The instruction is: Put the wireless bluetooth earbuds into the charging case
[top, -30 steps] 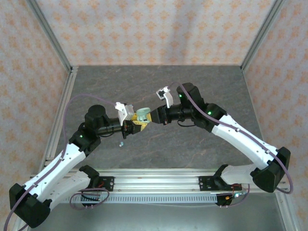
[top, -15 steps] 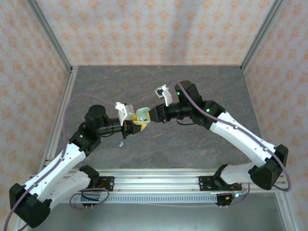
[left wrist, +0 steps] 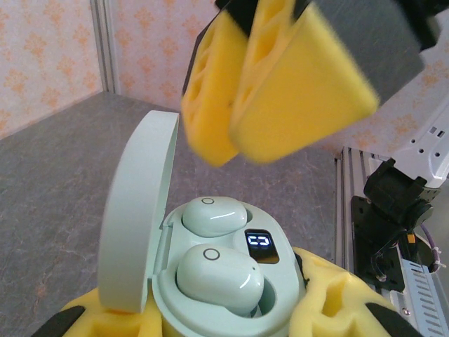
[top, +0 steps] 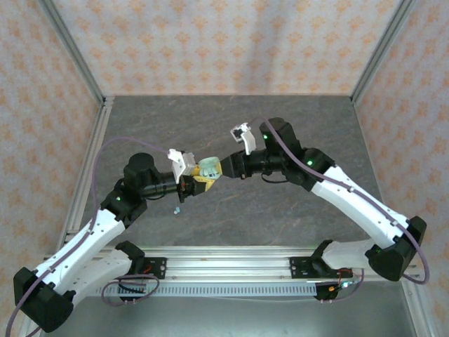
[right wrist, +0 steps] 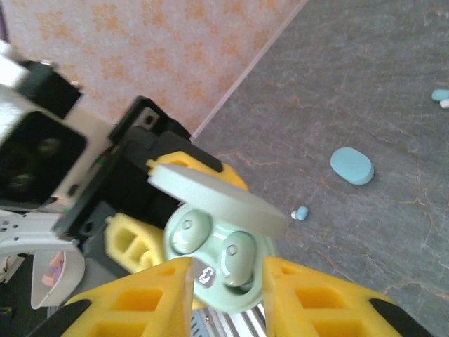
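L gripper (top: 191, 184) clamped tight on mint case (left wrist: 228, 317), lid (left wrist: 137, 217) flipped up. Mint buds sit in their wells: near bud (left wrist: 219, 279), far bud (left wrist: 214, 216), lit display (left wrist: 259, 241) beside them. R gripper (top: 225, 168) hovers just above, jaws slightly apart, nothing in 'em. Down on table past the grippers: blue bud (right wrist: 300, 213), then blue case (right wrist: 351, 166).
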`<state>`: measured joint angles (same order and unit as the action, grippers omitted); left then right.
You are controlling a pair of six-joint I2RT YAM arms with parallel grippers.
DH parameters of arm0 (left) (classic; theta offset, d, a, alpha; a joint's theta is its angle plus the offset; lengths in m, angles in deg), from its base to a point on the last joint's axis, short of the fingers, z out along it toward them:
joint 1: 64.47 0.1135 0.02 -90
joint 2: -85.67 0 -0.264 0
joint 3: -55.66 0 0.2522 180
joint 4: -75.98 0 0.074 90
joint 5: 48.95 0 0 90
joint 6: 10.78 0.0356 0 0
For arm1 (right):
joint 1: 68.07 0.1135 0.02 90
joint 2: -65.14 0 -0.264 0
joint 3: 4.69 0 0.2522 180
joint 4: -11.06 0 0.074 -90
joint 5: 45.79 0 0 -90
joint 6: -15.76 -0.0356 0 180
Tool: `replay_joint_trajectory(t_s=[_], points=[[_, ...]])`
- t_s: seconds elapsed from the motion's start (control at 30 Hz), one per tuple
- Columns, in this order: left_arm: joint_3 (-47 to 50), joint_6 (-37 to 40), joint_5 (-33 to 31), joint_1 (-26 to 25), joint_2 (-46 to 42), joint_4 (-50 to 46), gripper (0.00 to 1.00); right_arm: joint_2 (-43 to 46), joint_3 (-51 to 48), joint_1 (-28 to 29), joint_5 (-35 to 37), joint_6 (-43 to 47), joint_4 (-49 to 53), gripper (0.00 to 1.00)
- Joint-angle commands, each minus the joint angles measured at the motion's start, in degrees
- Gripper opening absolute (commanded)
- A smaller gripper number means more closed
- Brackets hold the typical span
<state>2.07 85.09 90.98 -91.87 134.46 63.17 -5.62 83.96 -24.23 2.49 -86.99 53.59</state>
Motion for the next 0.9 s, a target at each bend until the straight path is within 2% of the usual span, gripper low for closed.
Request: replay_joint_trajectory(t_s=[0.0,0.2,0.37,0.47,0.67,0.87], points=[[-1.91,-0.32,0.08,-0.41,-0.28,2.86,0.09,2.64,0.1,0.11,1.43,1.18,0.41,0.31],[-2.51,-1.04,0.51,-0.48,-0.18,3.93,0.09,6.69,-0.23,0.11,4.85,1.52,2.59,0.31],[-2.64,-1.29,0.69,-0.56,0.06,5.35,0.09,8.18,0.6,-0.92,16.03,0.77,7.06,0.3],[-2.45,-2.21,0.82,-0.85,0.9,7.89,0.09,7.43,-0.52,-5.12,20.98,-1.58,11.56,0.31],[-4.2,-2.53,1.48,-2.62,4.91,10.71,0.09,7.0,-7.26,-14.44,19.68,-10.73,10.87,0.32],[-6.54,-2.52,1.82,-5.27,10.65,13.52,0.09,8.25,-9.88,-18.21,17.44,-14.48,7.74,0.33]])
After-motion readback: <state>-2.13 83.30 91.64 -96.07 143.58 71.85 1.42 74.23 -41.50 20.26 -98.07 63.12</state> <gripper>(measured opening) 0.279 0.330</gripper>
